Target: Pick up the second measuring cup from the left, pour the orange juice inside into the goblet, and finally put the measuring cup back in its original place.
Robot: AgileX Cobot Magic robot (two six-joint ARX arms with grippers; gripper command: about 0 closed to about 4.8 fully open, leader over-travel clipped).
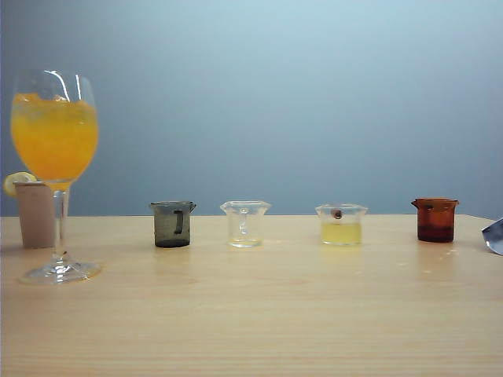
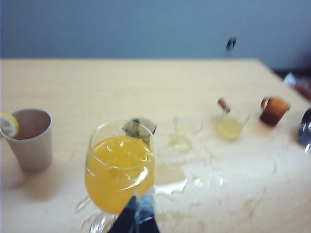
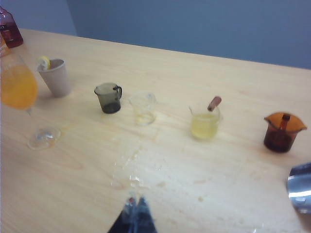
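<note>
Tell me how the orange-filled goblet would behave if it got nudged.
The goblet would probably tip easily: its bowl is filled nearly to the brim with orange juice above a thin stem and small foot. It looks like clear glass, so it is likely fragile and slippery. Both pincers, left and right, are shut and clear of it.

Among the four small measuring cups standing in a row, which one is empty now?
The second measuring cup from the left, the colourless one. The smoky grey cup is dark, the third cup holds pale yellow liquid, the fourth cup dark red-brown.
</note>
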